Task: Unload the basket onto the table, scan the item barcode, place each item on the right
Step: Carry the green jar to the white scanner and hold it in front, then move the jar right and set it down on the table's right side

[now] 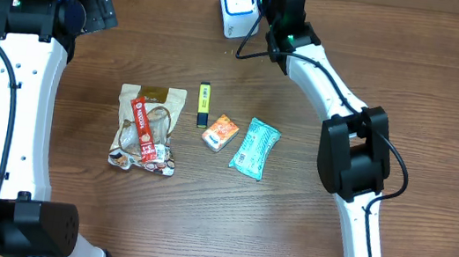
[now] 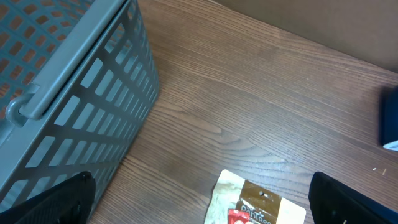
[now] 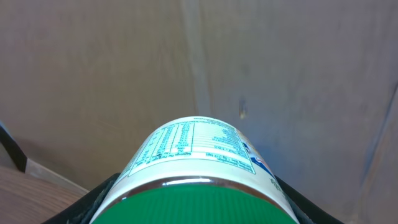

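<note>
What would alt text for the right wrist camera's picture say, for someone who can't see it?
A round container with a green end and a white printed label fills the lower middle, held in the right hand, whose dark fingers flank it. Behind is a plain brown wall.

- Can [image 3: 194, 155]: lower part is cut off by the bottom edge of the right wrist view; the label print is too small to be read. Overhead it is out of view, past the top edge.
- Right gripper [image 3: 196, 211]: only slivers of its dark fingers [image 3: 93, 202] are seen, cut off below.
- Scanner [image 1: 230, 9]: partly covered by the right arm.
- Basket [image 2: 81, 106]: cut off at the left and top edges.
- Snack bag [image 2: 258, 202]: lower part is cut off in the left wrist view.
- Left gripper [image 2: 202, 205]: fingers [image 2: 53, 202] are blurred and cut off at the lower corners.
- Dark object [image 2: 390, 121]: cut off at the right edge; it cannot be identified.
</note>
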